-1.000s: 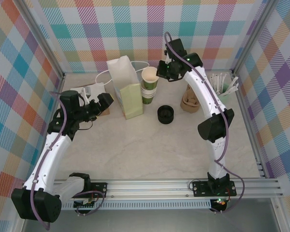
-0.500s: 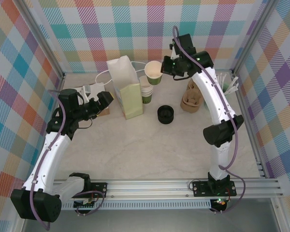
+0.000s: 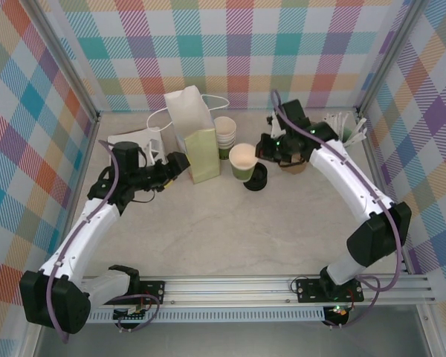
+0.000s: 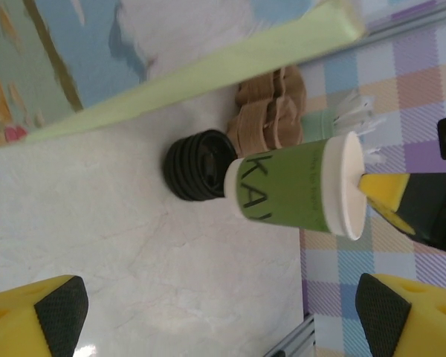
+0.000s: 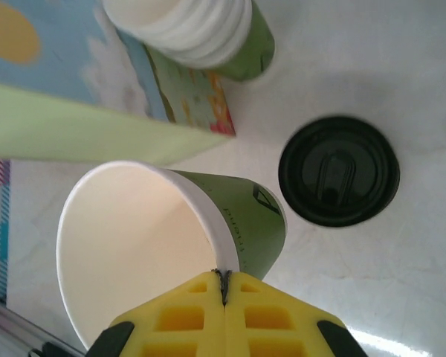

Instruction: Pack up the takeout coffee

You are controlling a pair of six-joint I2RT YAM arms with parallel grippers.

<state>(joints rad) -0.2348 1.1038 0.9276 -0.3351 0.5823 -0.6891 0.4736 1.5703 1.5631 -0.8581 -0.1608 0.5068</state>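
As we look down from above: right gripper (image 3: 259,154) pinches the rim of the small green paper cup with a cream inside (image 3: 242,161), just beside the round black plastic lid (image 3: 256,176).
Same view, left gripper (image 3: 180,163): jaws wide apart, empty, near the tall pale green paper bag (image 3: 198,152).
Left wrist: we see cup (image 4: 297,195) beside lid (image 4: 197,165).
Right wrist: yellow fingers (image 5: 201,316) closed on the cup's (image 5: 245,223) rim.
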